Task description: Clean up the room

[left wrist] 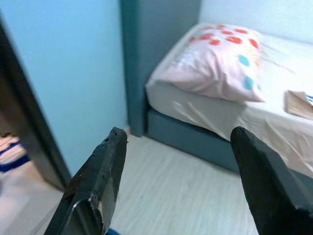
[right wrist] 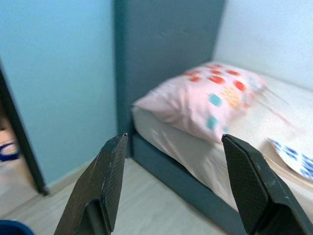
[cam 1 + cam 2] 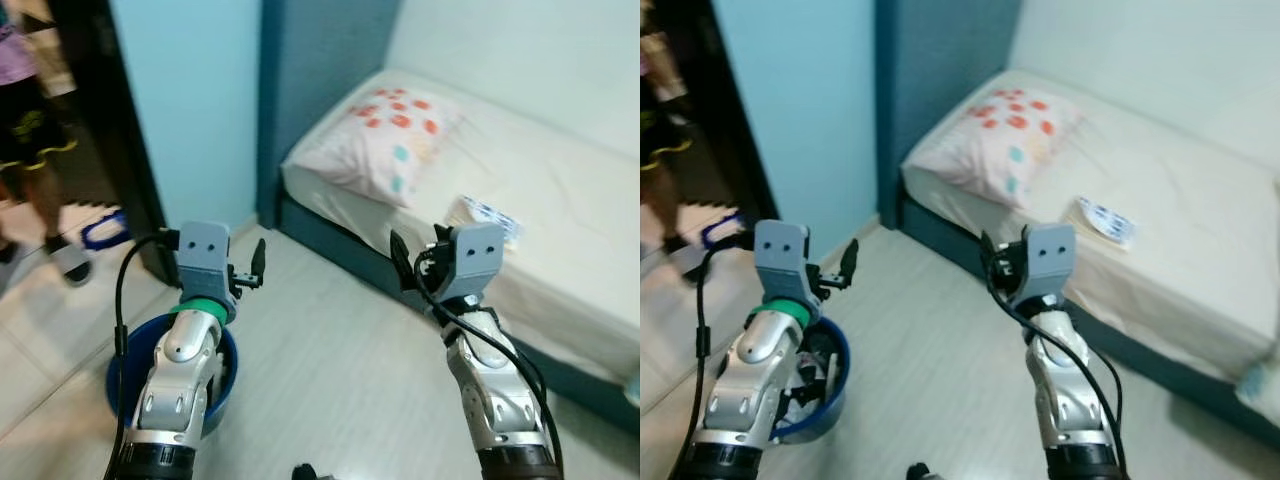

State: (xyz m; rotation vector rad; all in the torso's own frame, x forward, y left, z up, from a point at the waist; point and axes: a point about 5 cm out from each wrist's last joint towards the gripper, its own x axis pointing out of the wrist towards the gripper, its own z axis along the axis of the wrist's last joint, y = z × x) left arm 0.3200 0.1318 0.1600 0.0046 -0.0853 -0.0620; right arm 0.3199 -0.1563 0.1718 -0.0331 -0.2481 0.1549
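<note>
Lying flat on the bed (image 3: 560, 190), right of the spotted pillow (image 3: 385, 140) and close to the near mattress edge, the blue-and-white packet (image 3: 487, 215) looks like the stray item you should clear next, though its print is too blurred to say what it is. Your right gripper (image 2: 176, 183) hangs in the air over the floor just short of the bed's dark base, fingers spread wide and holding nothing; your left gripper (image 1: 181, 181) is raised a little lower and further left, fingers likewise parted and empty, above the blue bin (image 3: 120, 375) standing on the pale floor (image 3: 330, 370) by your left forearm. The bin already holds some dark odds and ends. From here the main risk is the reach: the packet sits past the mattress edge, so leaning in could drive the right forearm into the bed frame. A thin flat packet on soft sheet may also slide or crumple, or the fingers may pinch bedding with it. Mind too the person (image 3: 30, 120) standing in the doorway far left if you turn towards the bin.
</note>
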